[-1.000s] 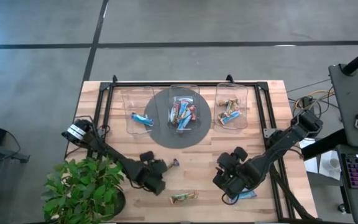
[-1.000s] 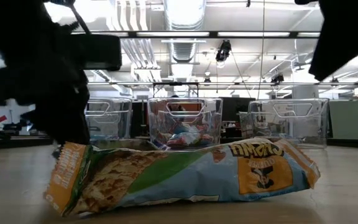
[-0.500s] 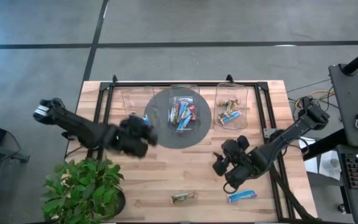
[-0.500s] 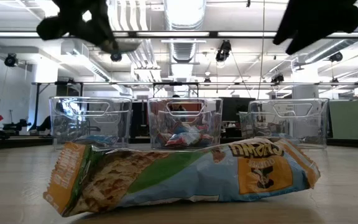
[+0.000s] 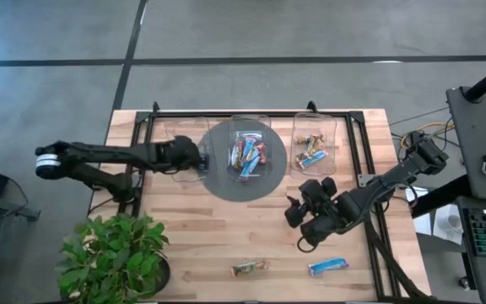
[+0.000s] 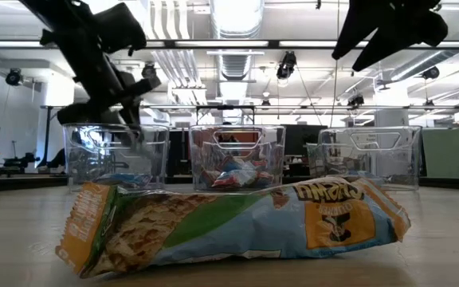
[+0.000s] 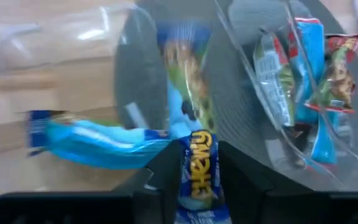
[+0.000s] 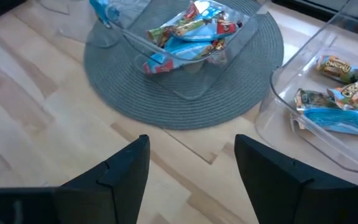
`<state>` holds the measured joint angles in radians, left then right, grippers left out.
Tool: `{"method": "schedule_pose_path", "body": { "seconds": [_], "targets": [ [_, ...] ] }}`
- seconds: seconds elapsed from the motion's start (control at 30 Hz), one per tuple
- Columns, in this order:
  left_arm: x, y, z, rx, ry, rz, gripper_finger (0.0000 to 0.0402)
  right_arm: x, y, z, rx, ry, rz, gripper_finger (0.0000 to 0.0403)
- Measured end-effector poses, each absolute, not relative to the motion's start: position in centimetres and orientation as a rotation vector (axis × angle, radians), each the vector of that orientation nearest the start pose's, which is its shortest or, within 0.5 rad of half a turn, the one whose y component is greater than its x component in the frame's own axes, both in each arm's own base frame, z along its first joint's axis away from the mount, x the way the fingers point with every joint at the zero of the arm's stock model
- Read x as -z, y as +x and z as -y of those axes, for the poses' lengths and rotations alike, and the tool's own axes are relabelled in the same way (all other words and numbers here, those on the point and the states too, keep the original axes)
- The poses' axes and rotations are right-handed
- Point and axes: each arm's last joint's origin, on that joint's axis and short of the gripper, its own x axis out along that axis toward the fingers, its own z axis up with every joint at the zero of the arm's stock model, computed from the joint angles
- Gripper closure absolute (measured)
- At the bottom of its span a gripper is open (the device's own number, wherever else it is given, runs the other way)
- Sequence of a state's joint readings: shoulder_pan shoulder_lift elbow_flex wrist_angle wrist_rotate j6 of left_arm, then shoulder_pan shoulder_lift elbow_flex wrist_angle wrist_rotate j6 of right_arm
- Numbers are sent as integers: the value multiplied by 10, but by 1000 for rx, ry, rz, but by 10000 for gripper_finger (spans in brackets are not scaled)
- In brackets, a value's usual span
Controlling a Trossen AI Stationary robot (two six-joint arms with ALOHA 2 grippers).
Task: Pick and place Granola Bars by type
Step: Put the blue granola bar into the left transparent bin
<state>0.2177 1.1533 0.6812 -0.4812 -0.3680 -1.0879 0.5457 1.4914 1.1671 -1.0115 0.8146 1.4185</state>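
Left pincer point(image 5: 199, 159) clamped on blue bar point(image 7: 197, 168), carried from near desk to far-left bin point(image 5: 178, 135) | right pincer point(image 8: 191, 165) open, empty, lifted off blue bar.

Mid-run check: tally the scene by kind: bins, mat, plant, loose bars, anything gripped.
Clear plastic bins: 3
Round grey woven mat: 1
Green potted plant: 1
Wrapped granola bars loose on the wood: 2
Blue-wrapped granola bar in the left gripper: 1
Total: 8
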Motion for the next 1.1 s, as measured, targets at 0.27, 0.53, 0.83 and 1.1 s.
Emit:
{"method": "schedule_pose_path", "body": {
  "seconds": [0.27,0.53,0.83,1.1],
  "targets": [
    [-211,200,-53,-961,-833,-684,233,-259,245,-124,786,492,-689,179],
    [-282,209,-3,-473,-410,-597,226,-244,241,-133,448,387,-1092,179],
    [-300,205,45,-185,-253,-600,226,-226,251,-153,-110,237,-1145,179],
    [-292,200,60,-170,-396,-621,226,-199,239,-189,-321,164,-1329,179]
  ]
}}
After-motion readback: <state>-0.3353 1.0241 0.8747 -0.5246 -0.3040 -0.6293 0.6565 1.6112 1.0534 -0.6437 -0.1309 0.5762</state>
